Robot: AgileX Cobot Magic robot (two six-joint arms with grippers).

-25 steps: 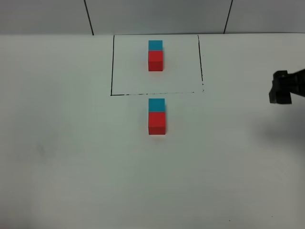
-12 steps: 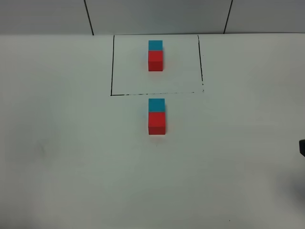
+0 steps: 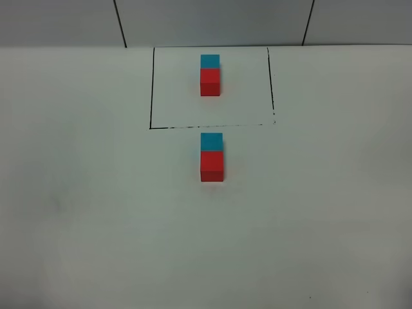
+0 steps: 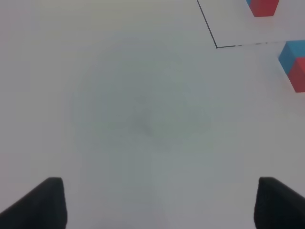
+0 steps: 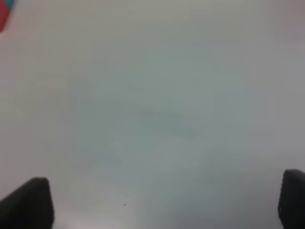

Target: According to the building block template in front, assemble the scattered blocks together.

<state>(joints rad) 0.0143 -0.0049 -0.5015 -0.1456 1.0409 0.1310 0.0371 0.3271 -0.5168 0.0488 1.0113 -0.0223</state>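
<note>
The template stack, a blue block behind a red block point(image 3: 210, 82), stands inside the black-lined rectangle point(image 3: 150, 96) at the back. In front of it the assembled pair sits on the white table: a blue block point(image 3: 211, 141) touching the far side of a red block point(image 3: 212, 166). The pair also shows at the edge of the left wrist view point(image 4: 294, 67). Neither gripper shows in the high view. My left gripper point(image 4: 159, 205) is open and empty above bare table. My right gripper point(image 5: 164, 205) is open and empty; a red block edge point(image 5: 3, 16) shows in a corner.
The white table point(image 3: 96, 212) spreads wide on all sides of the blocks. A grey wall with dark seams point(image 3: 120, 22) runs along the back edge.
My right arm has drawn back out of the high view at the right edge. The blocks have not moved.
</note>
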